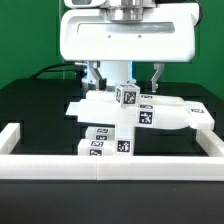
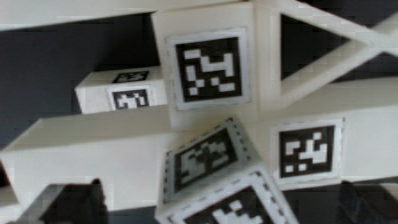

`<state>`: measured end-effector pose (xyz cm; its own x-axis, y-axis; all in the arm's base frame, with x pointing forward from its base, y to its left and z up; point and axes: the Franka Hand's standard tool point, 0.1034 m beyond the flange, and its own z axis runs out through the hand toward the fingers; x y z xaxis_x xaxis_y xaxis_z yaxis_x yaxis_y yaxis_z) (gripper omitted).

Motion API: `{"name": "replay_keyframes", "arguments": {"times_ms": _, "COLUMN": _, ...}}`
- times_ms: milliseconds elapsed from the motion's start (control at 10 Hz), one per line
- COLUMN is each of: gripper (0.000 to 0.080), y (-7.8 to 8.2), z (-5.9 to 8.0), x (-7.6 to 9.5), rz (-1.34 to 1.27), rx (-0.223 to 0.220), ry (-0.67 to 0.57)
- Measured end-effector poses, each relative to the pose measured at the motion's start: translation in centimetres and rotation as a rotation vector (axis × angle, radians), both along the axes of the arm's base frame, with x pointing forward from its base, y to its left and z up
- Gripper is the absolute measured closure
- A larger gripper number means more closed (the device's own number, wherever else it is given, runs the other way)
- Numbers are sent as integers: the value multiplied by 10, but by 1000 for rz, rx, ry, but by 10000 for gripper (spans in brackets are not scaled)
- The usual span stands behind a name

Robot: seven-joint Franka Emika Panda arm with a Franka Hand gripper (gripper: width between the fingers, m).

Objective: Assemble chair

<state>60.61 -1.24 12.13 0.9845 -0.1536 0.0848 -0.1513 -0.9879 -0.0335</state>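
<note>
The chair is a cluster of white tagged parts joined in the middle of the black table. A long slab runs across it, a bar reaches toward the front rail, and a small tagged cube stands on top. My gripper hangs just above the cube, open, with one finger on either side of it. In the wrist view the tagged parts fill the picture. A tilted tagged piece lies between my dark fingertips, and the gripper is not closed on it.
A plain white border rail runs along the front of the table and turns back at both sides. The arm's large white body hangs over the rear of the scene. A green wall stands behind.
</note>
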Motion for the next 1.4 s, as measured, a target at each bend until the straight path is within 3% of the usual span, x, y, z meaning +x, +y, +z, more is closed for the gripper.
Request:
{"name": "replay_keyframes", "arguments": {"times_ms": 300, "gripper": 150, "y": -1, "z": 1, "x": 1, "rz": 186, "rx": -29, "ry": -2}}
{"name": "replay_keyframes", "arguments": {"times_ms": 400, "gripper": 274, "y": -2, "z": 0, "x": 1, "rz": 210, "rx": -34, "ry": -1}}
{"name": "replay_keyframes", "arguments": {"times_ms": 500, "gripper": 274, "y": -2, "z": 0, "x": 0, "rz": 198, "rx": -33, "ry": 0}}
{"name": "replay_keyframes", "arguments": {"times_ms": 700, "gripper": 517, "y": -2, "z": 0, "x": 0, "rz": 198, "rx": -34, "ry": 1}}
{"name": "replay_keyframes", "arguments": {"times_ms": 1000, "gripper": 515, "y": -2, "z": 0, "x": 0, "rz": 141, "rx": -29, "ry": 2}}
{"name": "replay_keyframes", "arguments": {"times_ms": 1400, "gripper": 515, "y": -4, "z": 0, "x": 1, "rz": -180, "rx": -2, "ry": 4}}
